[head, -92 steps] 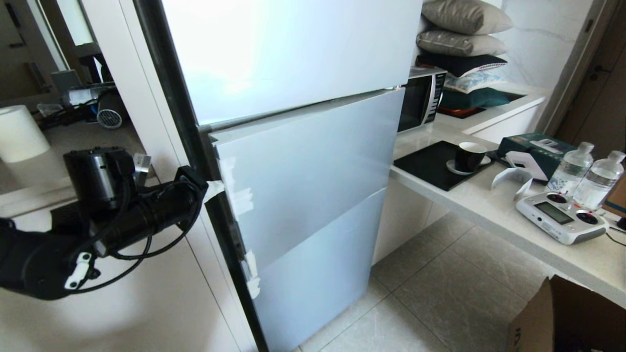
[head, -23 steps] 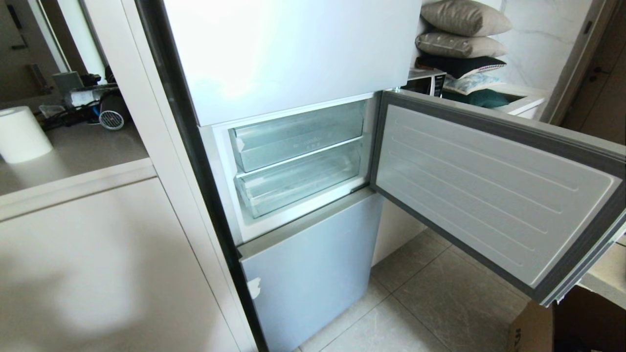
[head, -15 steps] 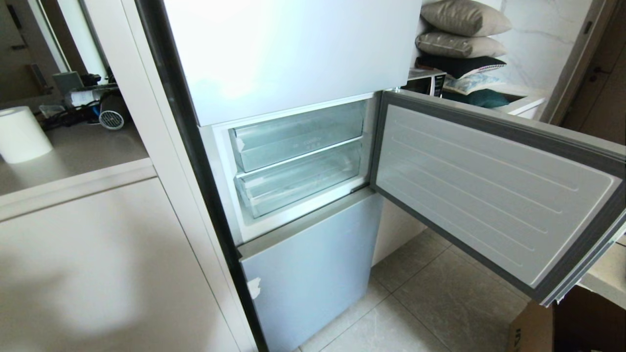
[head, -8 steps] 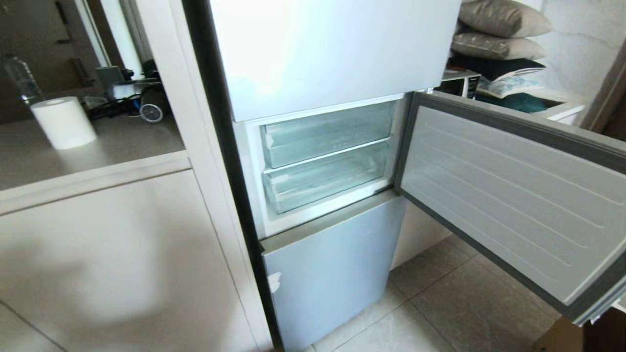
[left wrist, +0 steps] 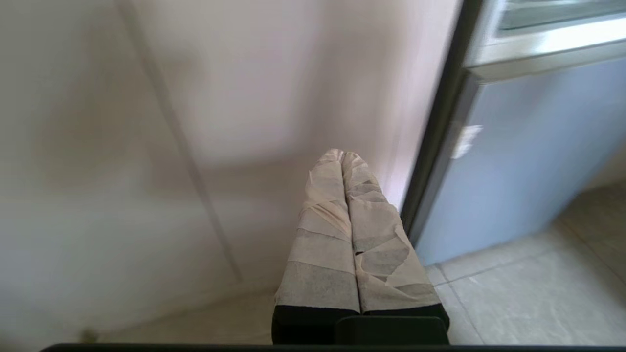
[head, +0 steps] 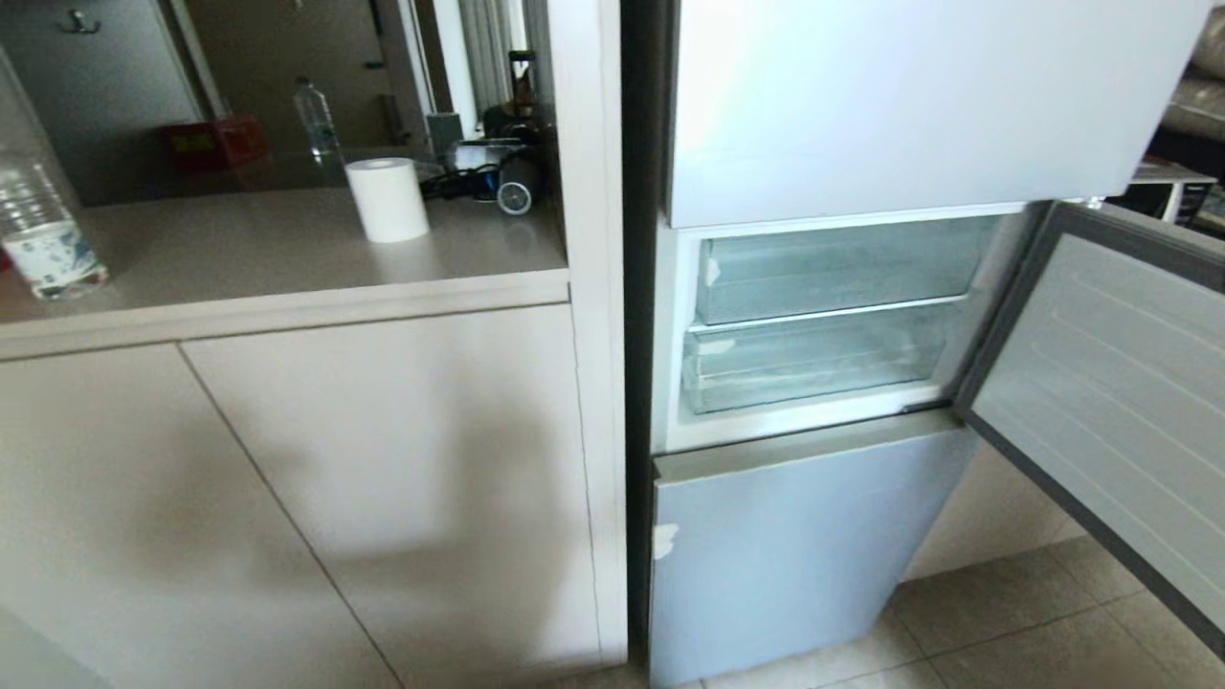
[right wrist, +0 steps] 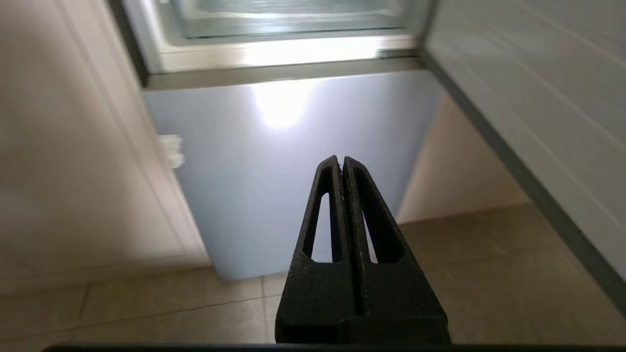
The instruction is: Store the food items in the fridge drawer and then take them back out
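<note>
The open door is cut off at 3 o'clock; the fridge drawer looks empty. Left hand and right hand are both closed, holding nothing.

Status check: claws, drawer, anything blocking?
Left claw and right claw shut, empty, low before the fridge. Middle door open, drawer pushed in. No food in sight, nothing blocking.

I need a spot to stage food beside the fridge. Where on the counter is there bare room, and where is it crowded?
The counter is bare between the water bottle at its left end and the paper roll, along the front edge. Behind the roll it is crowded: cables and gadgets, a second bottle, a red box.
</note>
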